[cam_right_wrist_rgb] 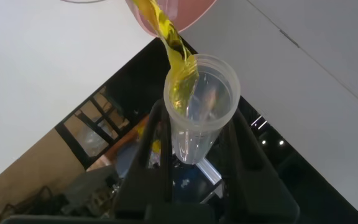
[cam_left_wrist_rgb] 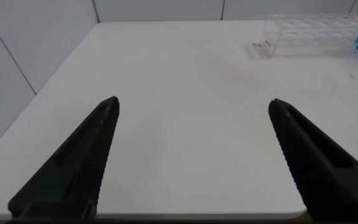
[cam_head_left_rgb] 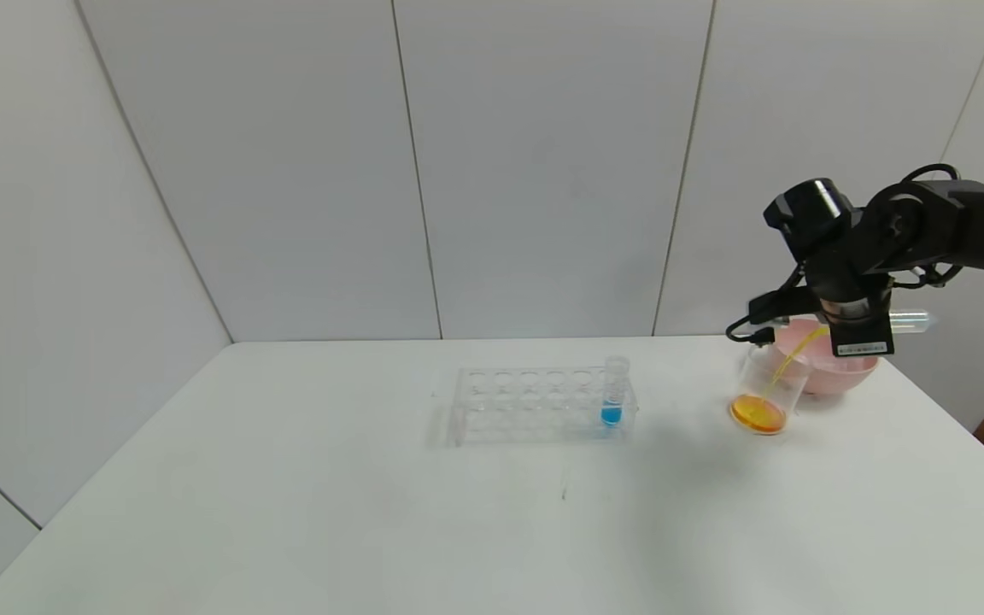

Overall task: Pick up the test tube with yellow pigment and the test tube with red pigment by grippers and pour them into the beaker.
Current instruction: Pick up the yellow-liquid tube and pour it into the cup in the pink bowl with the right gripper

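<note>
The right pincer, clamped on the tipped test tube with yellow pigment, pours above the beaker; any drift could send the stream onto the table.

In the head view the right tool hides most of the test tube with yellow pigment, leaving only its rounded end showing, and covers part of the pink bowl. The rack is cut off by the left wrist view's edge.
</note>
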You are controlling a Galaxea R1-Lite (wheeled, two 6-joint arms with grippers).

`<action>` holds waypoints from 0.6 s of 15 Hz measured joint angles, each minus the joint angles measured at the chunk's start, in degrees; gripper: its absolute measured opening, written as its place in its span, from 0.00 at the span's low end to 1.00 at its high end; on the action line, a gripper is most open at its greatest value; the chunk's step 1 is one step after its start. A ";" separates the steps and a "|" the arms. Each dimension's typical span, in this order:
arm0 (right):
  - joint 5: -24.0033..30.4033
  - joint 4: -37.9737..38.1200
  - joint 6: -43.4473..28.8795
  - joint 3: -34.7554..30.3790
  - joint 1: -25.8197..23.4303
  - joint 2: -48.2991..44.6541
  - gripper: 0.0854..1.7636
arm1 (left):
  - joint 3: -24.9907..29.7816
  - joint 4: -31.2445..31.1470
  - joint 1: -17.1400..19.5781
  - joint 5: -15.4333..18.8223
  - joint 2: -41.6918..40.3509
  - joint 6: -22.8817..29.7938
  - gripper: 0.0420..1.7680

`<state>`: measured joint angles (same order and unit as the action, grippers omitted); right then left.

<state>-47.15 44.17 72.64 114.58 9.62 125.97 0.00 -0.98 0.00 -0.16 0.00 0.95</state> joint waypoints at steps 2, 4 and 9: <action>-2.00 -0.90 2.51 0.00 0.57 -0.02 0.25 | 0.00 0.00 0.00 0.02 0.00 0.00 0.97; -3.56 -1.80 3.99 0.00 1.12 0.02 0.25 | 0.00 0.00 0.00 0.00 0.00 0.00 0.97; -5.39 -3.74 6.46 0.00 1.51 0.06 0.25 | 0.00 0.00 0.00 0.00 0.00 0.02 0.97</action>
<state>-52.54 40.42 79.10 114.58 11.13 126.03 0.00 -0.98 0.00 -0.16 0.00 0.98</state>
